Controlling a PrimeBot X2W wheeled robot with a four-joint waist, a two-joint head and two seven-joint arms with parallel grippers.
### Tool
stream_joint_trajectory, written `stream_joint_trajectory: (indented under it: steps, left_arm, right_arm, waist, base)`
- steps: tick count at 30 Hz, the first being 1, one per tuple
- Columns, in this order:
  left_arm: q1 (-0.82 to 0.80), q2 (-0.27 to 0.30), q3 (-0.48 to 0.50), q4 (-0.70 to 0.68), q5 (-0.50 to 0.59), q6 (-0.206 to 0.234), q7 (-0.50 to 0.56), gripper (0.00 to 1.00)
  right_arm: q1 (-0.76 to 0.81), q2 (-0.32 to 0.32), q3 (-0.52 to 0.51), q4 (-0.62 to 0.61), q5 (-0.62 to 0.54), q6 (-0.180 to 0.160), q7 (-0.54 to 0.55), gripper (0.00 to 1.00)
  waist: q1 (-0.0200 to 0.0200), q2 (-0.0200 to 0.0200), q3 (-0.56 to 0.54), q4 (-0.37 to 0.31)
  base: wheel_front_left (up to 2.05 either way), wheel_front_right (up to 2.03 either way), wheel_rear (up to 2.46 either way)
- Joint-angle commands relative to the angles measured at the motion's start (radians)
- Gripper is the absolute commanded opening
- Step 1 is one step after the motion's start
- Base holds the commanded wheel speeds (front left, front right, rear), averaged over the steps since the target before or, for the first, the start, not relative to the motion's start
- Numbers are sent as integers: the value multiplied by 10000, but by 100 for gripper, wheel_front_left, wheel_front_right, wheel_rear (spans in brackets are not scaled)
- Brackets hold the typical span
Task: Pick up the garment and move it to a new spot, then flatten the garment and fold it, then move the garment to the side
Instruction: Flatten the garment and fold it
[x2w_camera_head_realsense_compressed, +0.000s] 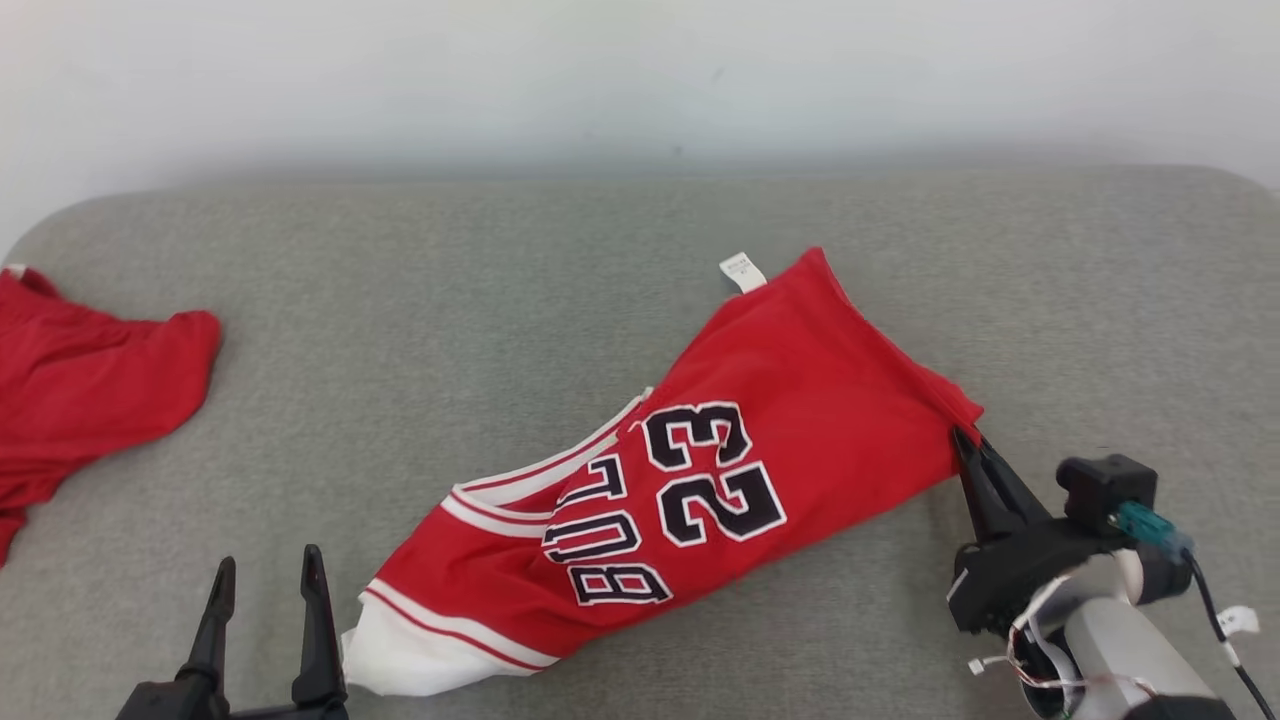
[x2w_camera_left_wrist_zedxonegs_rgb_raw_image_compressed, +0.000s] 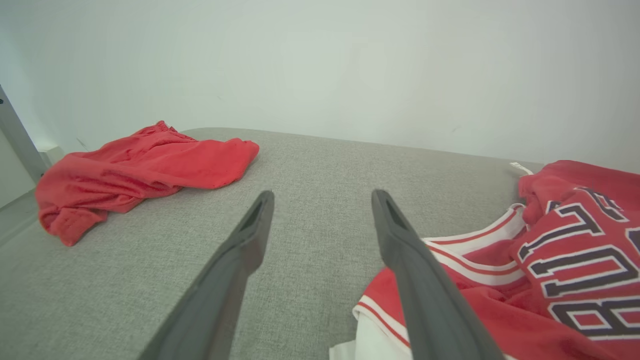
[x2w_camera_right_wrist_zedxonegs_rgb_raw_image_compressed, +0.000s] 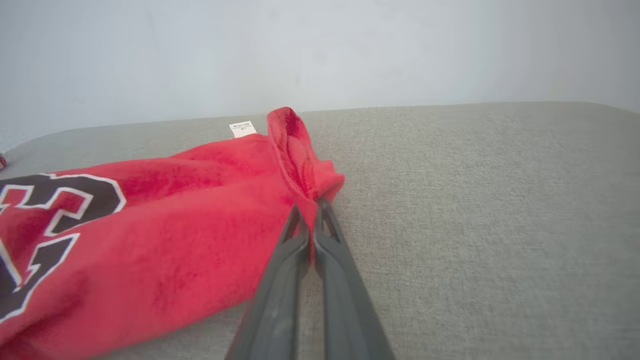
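We've got the red jersey (x2w_camera_head_realsense_compressed: 690, 480) lying diag. across the grey cushion (x2w_camera_head_realsense_compressed: 500, 300), w/ a white tag (x2w_camera_head_realsense_compressed: 742, 272) at its far edge. Our R gripper (x2w_camera_head_realsense_compressed: 968, 445) is pinched on the jersey's right corner, fingers together. Our L gripper (x2w_camera_head_realsense_compressed: 268, 565) sits w/ fingers spread, just beside the jersey's near end. Another red garment (x2w_camera_head_realsense_compressed: 80, 390) lies far left.

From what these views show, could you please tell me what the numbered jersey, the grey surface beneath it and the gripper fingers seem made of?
The jersey: soft matt knit, probably synthetic; it creases and bunches where pinched. The grey surface: woven upholstery cloth, matt; a weave shows, likely over padding given its rounded corners. The fingers: dark matt plastic or rubber; which, I cannot tell.
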Motion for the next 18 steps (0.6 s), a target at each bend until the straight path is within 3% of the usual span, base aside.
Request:
stream_joint_trajectory:
  steps: [1,10,17,18]
  left_arm:
    - [152,-8,45,31,-56,14,-34,100]
    - [157,-6,-90,0,-123,61,-34,100]
    - [133,-6,-259,11,-174,111,-34,100]
    - [161,-6,-279,1,-188,126,-34,100]
  right_arm:
    - [548,-31,-195,-743,174,-26,295,0]
    - [2866,194,-1651,-4650,170,-26,2346,0]
    - [4158,906,-2518,-6409,212,-25,3647,0]
    - [4321,973,-2615,-6575,159,-26,3795,9]
  waist:
    - [0,1,-233,-493]
    - [0,1,-229,-935]
    - [0,1,-271,-805]
    - [0,1,-282,-782]
  base:
    - [0,0,0]
    - [0,0,0]
    - [0,0,0]
    - [0,0,0]
